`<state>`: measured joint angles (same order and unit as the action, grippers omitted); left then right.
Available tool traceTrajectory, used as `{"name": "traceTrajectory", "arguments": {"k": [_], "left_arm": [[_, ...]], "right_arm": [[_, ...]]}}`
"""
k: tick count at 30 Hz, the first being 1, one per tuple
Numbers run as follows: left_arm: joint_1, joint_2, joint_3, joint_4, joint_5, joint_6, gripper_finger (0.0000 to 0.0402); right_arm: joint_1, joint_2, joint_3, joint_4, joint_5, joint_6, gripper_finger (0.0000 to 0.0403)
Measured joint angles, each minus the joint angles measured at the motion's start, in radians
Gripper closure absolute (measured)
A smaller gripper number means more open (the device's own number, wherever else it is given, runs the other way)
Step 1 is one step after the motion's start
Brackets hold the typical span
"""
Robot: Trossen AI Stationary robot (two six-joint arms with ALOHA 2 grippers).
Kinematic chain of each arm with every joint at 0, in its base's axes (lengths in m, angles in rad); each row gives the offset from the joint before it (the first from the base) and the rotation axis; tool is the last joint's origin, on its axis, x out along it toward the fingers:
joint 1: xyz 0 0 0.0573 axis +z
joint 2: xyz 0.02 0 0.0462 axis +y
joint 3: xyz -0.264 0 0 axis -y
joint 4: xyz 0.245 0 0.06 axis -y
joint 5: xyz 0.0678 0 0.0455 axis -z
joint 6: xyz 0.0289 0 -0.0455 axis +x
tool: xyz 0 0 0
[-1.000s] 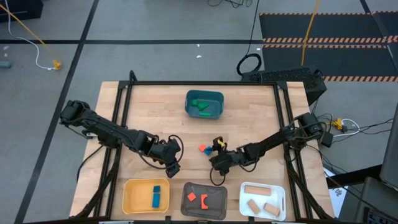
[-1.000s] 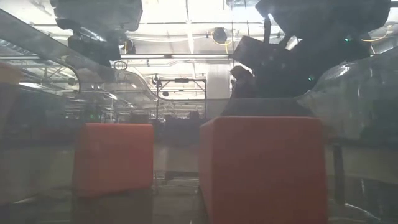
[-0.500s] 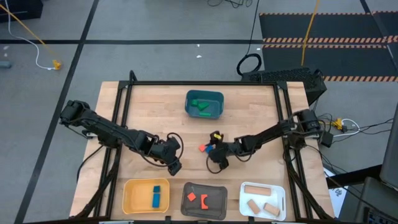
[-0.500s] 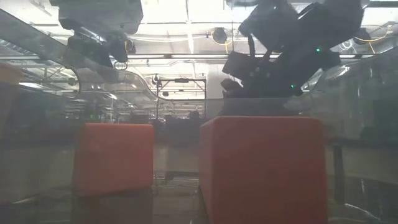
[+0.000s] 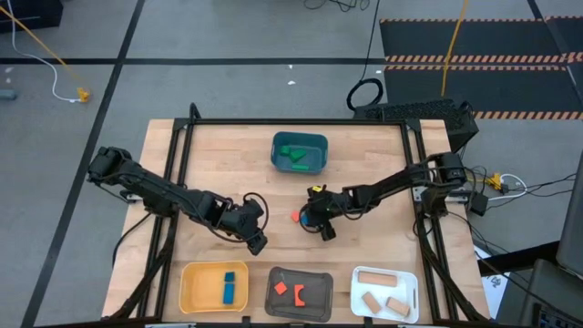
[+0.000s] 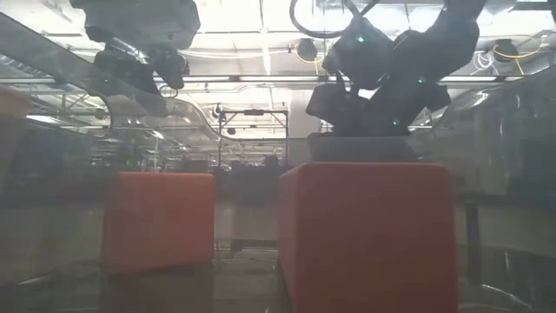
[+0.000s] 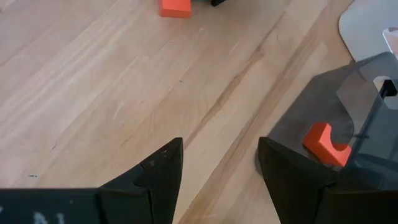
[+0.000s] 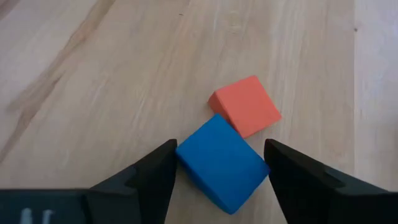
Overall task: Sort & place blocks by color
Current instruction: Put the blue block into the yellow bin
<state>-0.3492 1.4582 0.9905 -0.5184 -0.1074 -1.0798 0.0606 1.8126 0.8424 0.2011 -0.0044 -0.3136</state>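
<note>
A blue block (image 8: 222,163) lies flat on the wooden table with a red block (image 8: 245,106) touching its far corner. My right gripper (image 8: 217,163) reaches down over it, open, one finger on each side of the blue block and very close to its corners. In the high view that gripper (image 5: 308,220) partly covers the blue block, and the red block (image 5: 295,217) shows just to its left. My left gripper (image 7: 221,155) hangs open over bare table near the grey tray (image 5: 299,292), holding nothing. My right gripper has its fingers (image 8: 163,163) slanting down on either side of the blue block's opposite corners (image 8: 181,151). The block rests on the table. I cannot tell whether the fingers touch it.
A teal tray (image 5: 299,152) with green blocks stands at the far middle. Along the near edge stand a yellow tray (image 5: 215,286) with two blue blocks, the grey tray with red pieces (image 7: 328,144) and a white tray (image 5: 384,292) with tan blocks.
My right gripper has moved slightly toward the table's far edge, turning as it went. It has come down over the blue block, which now partly hides beneath it in the high view. Neither block has moved.
</note>
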Motion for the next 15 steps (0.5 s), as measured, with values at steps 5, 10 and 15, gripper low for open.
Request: {"name": "traceTrajectory", "arguments": {"k": [5,10,15], "left_arm": [[0.000,0.000,0.000,0.001,-0.024,-0.013,0.0192],[0.000,0.000,0.000,0.001,-0.031,-0.022,0.0192],[0.000,0.000,0.000,0.001,-0.035,-0.036,0.0192]], "right_arm": [[-0.011,-0.003,-0.030,0.015,-0.002,0.000,0.0203],[-0.012,-0.003,-0.053,0.022,-0.002,0.035,0.0209],[-0.010,-0.002,-0.055,0.019,0.000,0.122,0.0206]]}}
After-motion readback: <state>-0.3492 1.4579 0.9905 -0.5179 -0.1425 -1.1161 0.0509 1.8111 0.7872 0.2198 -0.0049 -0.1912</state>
